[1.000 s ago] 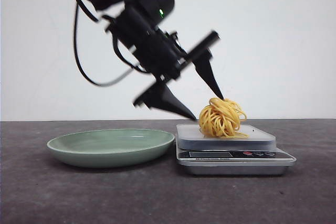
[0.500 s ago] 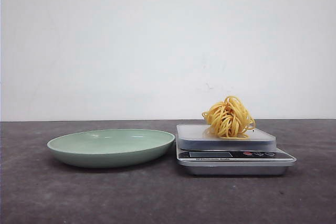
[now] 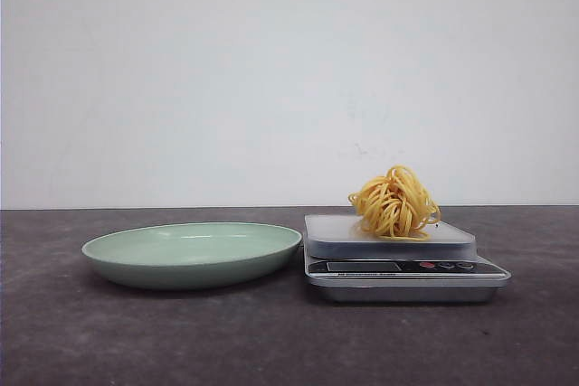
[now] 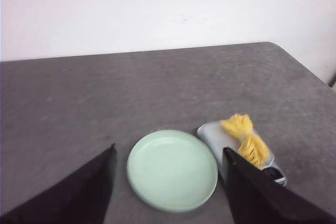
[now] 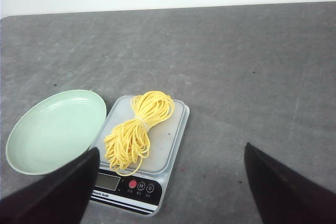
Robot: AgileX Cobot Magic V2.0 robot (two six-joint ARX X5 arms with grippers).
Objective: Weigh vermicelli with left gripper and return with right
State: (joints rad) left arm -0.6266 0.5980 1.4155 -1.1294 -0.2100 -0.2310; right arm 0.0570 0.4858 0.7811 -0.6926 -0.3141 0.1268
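The vermicelli [image 3: 394, 202], a small nest of yellow strands, lies on the pan of a silver kitchen scale [image 3: 362, 235]. It also shows in the left wrist view [image 4: 247, 140] and the right wrist view [image 5: 137, 129]. The pale green plate [image 3: 192, 253] stands empty beside the scale. My left gripper [image 4: 167, 156] is open and empty, high above the table, well short of the plate. My right gripper [image 5: 170, 153] is open and empty, high above the table, short of the scale and to its right. Neither gripper shows in the front view.
The scale [image 5: 157, 145] has a display and three buttons [image 5: 140, 186] on its front. The plate [image 5: 55, 129] touches or nearly touches the scale's side. The dark grey table [image 3: 289, 341] ends at a white wall.
My left gripper has risen out of the front view. The nest has settled slightly to the right.
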